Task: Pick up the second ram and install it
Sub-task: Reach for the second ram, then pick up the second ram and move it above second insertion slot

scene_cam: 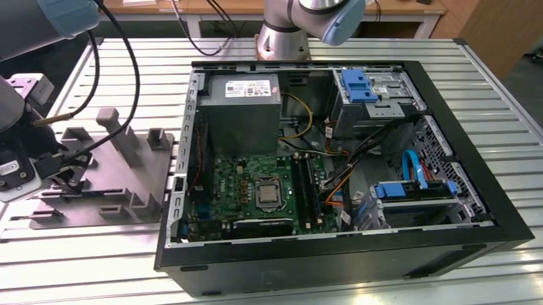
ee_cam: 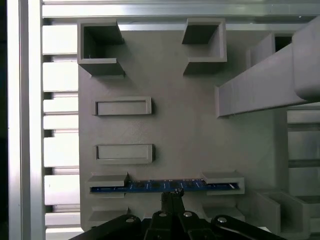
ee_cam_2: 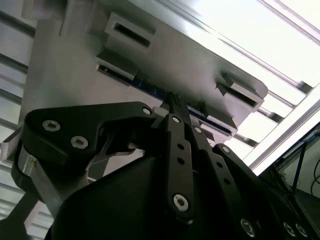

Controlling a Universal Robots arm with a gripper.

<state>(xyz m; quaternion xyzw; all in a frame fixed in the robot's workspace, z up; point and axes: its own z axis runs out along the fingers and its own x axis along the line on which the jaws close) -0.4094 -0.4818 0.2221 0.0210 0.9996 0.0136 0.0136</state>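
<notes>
At the exterior view's left, the arm's tool (scene_cam: 70, 183) hangs low over a grey fixture (scene_cam: 127, 184) on the slatted bench (scene_cam: 475, 76), beside an open computer case (scene_cam: 339, 254). In the first wrist view the second ram (ee_cam: 150, 186), a thin memory stick, stands on edge in the fixture, its ends cradled between two pairs of low tabs (ee_cam: 107, 178). The tool's fingers are drawn narrow, their tips meeting at the stick's upper edge near its middle. They appear to be pinched on it, though the angle hides most of the contact itself. The second wrist view shows slim black fingers (ee_cam_2: 177, 145) converging on the stick between the tabs.

The risks, judged from here, lie in the grip. The hold covers only a sliver of the top edge, so a shallow or off-centre bite could let the stick pivot or slip out once it is clear of the tabs. Any tilt of the tool could jam the stick's ends against the tabs and drag the fixture, which seems merely to rest on the bench. A stick carried crooked would meet the narrow slots (scene_cam: 304, 184) on the green board (scene_cam: 254, 184) askew, and pressure there could leave one end unseated. Loose cables (scene_cam: 357, 159) lie close to those slots and could snag.
</notes>
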